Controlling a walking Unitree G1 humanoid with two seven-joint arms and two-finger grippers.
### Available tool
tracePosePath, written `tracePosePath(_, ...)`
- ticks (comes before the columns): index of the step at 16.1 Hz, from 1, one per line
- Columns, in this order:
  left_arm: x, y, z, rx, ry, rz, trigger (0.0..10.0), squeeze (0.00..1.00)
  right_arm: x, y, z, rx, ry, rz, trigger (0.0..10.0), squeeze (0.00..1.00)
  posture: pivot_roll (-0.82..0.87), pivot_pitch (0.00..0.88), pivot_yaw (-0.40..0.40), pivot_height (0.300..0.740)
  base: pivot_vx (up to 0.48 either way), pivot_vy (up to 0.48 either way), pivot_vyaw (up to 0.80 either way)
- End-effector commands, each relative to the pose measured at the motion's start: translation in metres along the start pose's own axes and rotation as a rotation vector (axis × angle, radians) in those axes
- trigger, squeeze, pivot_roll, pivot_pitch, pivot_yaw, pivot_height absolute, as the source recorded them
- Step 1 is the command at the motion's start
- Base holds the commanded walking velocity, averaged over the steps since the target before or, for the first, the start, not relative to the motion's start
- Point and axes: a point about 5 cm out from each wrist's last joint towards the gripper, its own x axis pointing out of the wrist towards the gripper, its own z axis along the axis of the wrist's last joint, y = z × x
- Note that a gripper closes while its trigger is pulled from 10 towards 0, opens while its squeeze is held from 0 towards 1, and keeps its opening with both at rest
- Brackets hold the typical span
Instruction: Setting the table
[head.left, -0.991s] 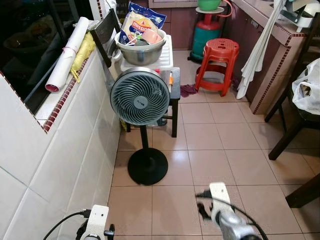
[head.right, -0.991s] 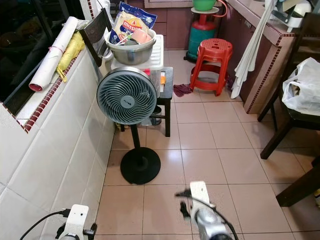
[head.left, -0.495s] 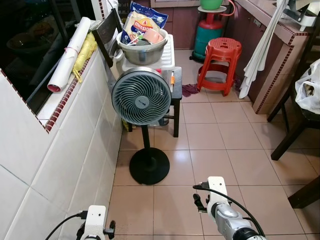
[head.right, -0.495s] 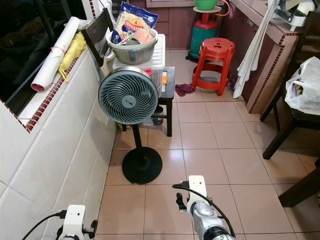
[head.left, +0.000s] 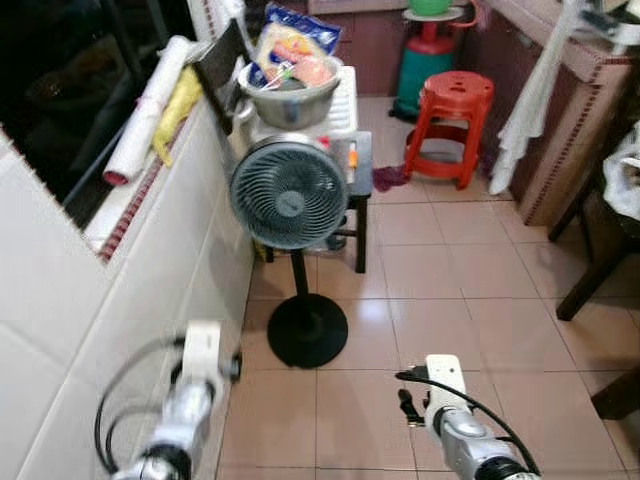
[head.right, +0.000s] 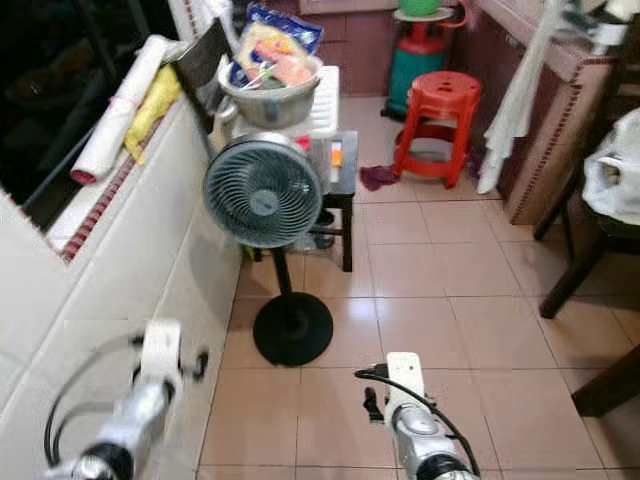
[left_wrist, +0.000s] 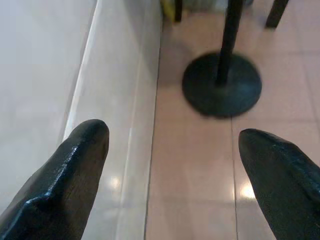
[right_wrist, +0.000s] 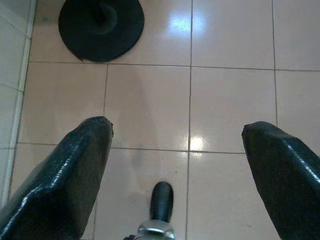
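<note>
Walking through — nothing carried.
Left hand (left_wrist: 170, 165) and right hand (right_wrist: 175, 165) spread apart, empty, low over floor (head.left: 450, 290) beside fan (head.left: 289, 192).

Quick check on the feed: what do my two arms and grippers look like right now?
Both arms are silver metal with a white block at the wrist and a black cable looping off it: left arm, right arm. The left gripper and right gripper each have two long, glossy black fingers.
</note>
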Motion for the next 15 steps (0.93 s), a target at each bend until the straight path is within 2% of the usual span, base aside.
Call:
tracePosePath(1,0.0,0.0,0.0,0.019,0.011,-0.015,10.0,0.0,0.0,0.003,-0.003,0.002,0.006,0.008,10.0,0.0,-0.04,0.014,0.077,0.74,0.0,0.0,0.0)
tracePosePath(3,-0.007,-0.009,-0.023,0.003,0.085,-0.04,10.0,0.0,-0.001,0.0,-0.008,-0.015,0.021,0.006,10.0,0.0,-0.05,0.024,0.069,0.74,0.0,0.0,0.0)
tracePosePath(4,-0.008,-0.01,-0.027,0.001,0.093,-0.041,10.0,0.0,-0.001,0.0,-0.009,-0.019,0.024,0.007,10.0,0.0,-0.05,0.025,0.067,0.74,0.0,0.0,0.0)
tracePosePath(6,-0.018,-0.01,-0.052,0.004,0.162,-0.033,10.0,0.0,-0.003,0.0,-0.018,-0.068,0.048,0.028,10.0,0.0,-0.06,0.035,0.057,0.74,0.0,0.0,0.0)
tracePosePath(9,-0.021,-0.014,-0.059,0.024,0.189,-0.05,10.0,0.0,-0.004,-0.002,-0.021,-0.065,0.058,0.025,10.0,0.0,-0.08,0.035,0.062,0.74,0.0,0.0,0.0)
tracePosePath(12,-0.02,-0.026,-0.056,0.072,0.189,-0.107,10.0,0.0,-0.004,-0.009,-0.025,-0.042,0.073,-0.001,10.0,0.0,-0.12,0.042,0.097,0.74,0.0,0.0,0.0)
tracePosePath(15,-0.019,-0.032,-0.055,0.093,0.19,-0.13,10.0,0.0,-0.007,-0.014,-0.035,-0.044,0.097,-0.012,10.0,0.0,-0.12,0.043,0.096,0.74,0.0,0.0,-0.71)
